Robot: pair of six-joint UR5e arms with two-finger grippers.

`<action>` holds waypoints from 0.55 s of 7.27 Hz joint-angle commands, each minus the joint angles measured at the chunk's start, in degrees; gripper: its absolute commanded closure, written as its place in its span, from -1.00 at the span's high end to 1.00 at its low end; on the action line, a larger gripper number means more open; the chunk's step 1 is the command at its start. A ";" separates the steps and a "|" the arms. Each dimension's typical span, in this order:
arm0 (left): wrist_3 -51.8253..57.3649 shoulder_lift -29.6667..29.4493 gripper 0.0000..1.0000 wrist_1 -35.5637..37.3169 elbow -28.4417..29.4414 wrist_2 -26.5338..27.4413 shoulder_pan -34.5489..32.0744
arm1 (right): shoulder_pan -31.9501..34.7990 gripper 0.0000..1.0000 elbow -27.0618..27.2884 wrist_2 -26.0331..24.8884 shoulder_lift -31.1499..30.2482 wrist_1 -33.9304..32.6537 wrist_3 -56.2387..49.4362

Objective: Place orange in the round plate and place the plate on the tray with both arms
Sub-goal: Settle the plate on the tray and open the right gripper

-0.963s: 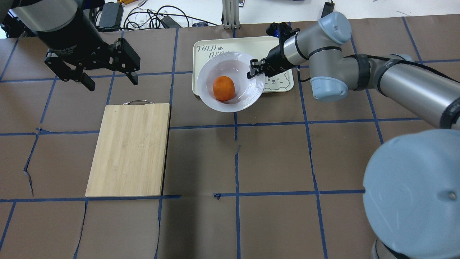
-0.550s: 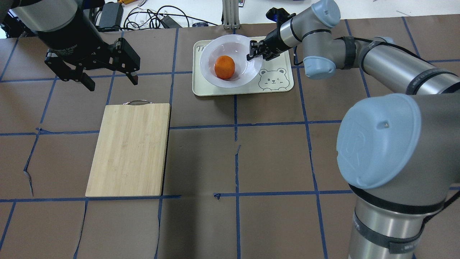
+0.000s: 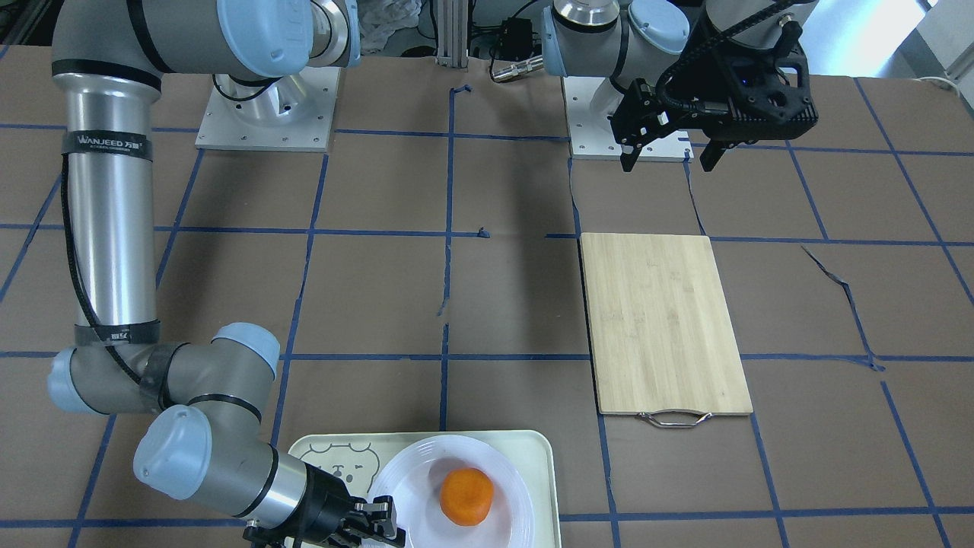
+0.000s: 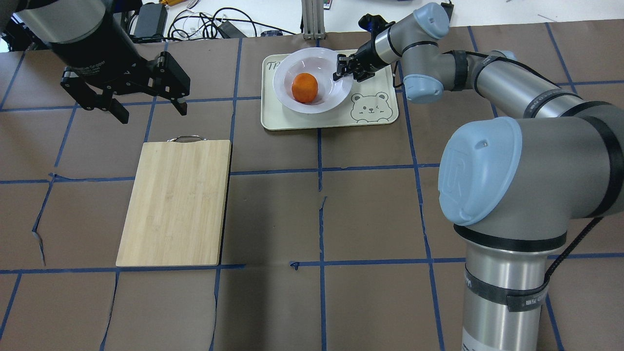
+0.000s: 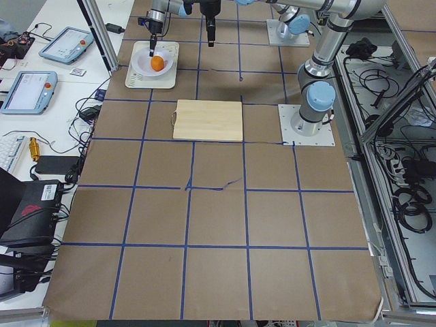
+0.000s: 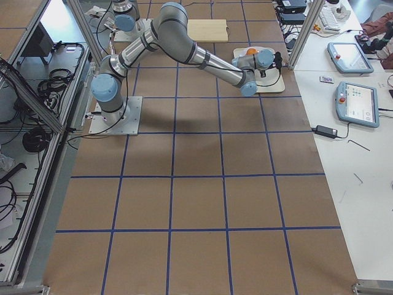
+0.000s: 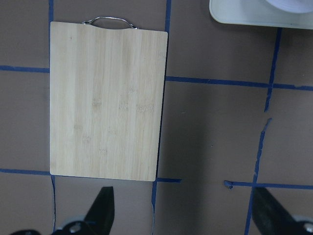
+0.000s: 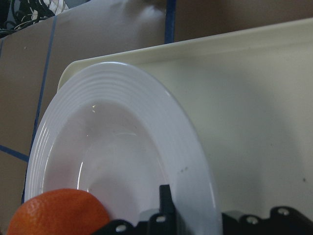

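The orange (image 4: 304, 87) lies in the sunken centre of the white round plate (image 4: 292, 68). The plate sits over the left half of the cream tray (image 4: 375, 90), covering part of its lettering; whether it rests on the tray, I cannot tell. My right gripper (image 4: 340, 68) is shut on the plate's right rim, and one finger (image 8: 165, 196) lies across the rim (image 8: 186, 127) in the right wrist view, beside the orange (image 8: 58, 213). Far to the left, my left gripper (image 4: 152, 113) hangs open with nothing in it above the table.
A bamboo cutting board (image 4: 175, 202) with a metal handle lies below the left gripper, on the left of the table. Cables and a metal post stand beyond the table's far edge, behind the tray. The right arm's elbow (image 4: 480, 175) looms large at the near right.
The right arm carried the plate with the orange farther back over the tray and lowered it. The bear face is now uncovered. The left arm stayed still.
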 commanded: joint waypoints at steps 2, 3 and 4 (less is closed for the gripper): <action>-0.08 0.09 1.00 0.44 0.09 2.63 -0.09 | -0.52 0.76 -0.23 -0.81 0.12 0.01 0.08; -0.17 0.00 1.00 0.53 0.09 3.08 -0.01 | -1.57 1.00 -0.24 -0.81 -0.31 0.01 0.34; -0.25 0.00 1.00 0.53 0.00 3.18 -0.01 | -2.80 1.00 -0.58 -0.89 -1.10 0.01 0.17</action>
